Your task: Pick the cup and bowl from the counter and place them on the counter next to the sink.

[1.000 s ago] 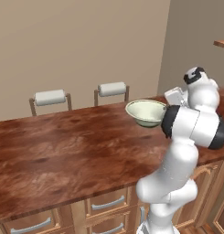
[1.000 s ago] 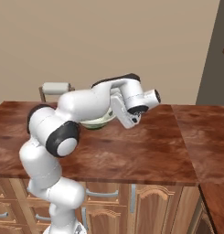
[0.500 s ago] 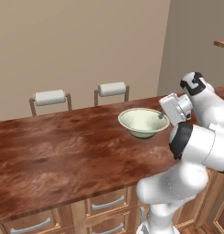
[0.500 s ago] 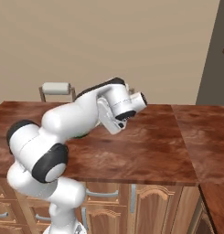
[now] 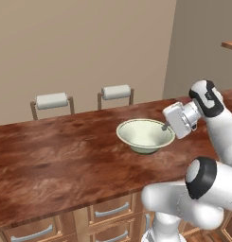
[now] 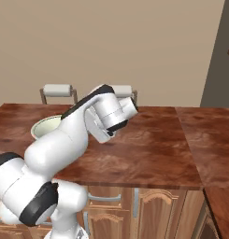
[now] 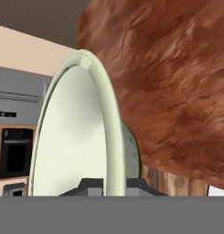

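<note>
Gripping the flared rim of the wide round pale cream bowl (image 5: 146, 135) with the two-finger gripper (image 5: 165, 126), jaws nearly closed, one dark fingertip (image 7: 91, 184) inside the wall and the other outside it, as the hand view shows. Holding the bowl roughly level and, by the shadow under its narrow foot, probably carrying it just clear of the glossy reddish-brown wood-grain counter (image 5: 60, 160) rather than resting it there, though hard to settle from these views. Hanging over the counter's middle, nearer the far edge than the near one, with the white arm partly hiding it in the right base view, where just a pale arc of bowl (image 6: 45, 126) is peeking out at the left. Pinching at the rim's right side, so the bowl's whole body is lying to the left of the gripper and is cantilevered off that one grip; judging that the carry is turning on keeping the rim level, since any roll of the wrist could tip or slip it. Counting one bowl and two padded stool backs (image 5: 52, 100) behind the far edge. Judging the bowl as picked but not yet placed, with the trip toward the sink already under way.
</note>
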Motion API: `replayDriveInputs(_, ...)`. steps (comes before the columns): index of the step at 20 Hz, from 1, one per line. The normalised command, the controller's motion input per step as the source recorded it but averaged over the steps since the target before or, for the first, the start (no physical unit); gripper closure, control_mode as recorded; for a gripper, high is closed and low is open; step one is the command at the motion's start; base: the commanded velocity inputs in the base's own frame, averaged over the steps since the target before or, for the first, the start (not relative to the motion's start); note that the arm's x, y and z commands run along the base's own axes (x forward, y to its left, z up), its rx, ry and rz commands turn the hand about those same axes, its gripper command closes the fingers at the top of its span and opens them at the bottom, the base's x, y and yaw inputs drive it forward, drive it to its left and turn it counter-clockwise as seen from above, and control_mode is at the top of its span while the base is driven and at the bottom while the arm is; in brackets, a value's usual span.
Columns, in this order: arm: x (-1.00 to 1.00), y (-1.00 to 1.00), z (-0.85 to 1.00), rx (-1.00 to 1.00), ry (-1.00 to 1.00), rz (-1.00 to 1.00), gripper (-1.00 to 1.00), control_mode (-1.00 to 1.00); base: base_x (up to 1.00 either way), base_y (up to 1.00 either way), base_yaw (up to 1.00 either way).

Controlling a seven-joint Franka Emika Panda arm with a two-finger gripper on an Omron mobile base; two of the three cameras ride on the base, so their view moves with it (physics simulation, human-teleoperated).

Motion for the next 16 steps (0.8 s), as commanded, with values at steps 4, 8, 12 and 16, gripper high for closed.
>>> replayDriveInputs(4, -0.53, 0.41, 0.08, 0.02, 0.02, 0.07, 1.00, -1.00, 0.00, 0.00, 0.00)
replayDriveInputs(8, -0.24, 0.42, 0.02, 0.01, 0.06, 0.07, 1.00, -1.00, 0.00, 0.00, 0.00)
replayDriveInputs(12, 0.03, 0.23, 0.00, 0.00, 0.08, 0.04, 1.00, -1.00, 0.00, 0.00, 0.00)
replayDriveInputs(16, 0.04, 0.00, 0.00, 0.00, 0.00, 0.00, 1.00, -1.00, 0.00, 0.00, 0.00)
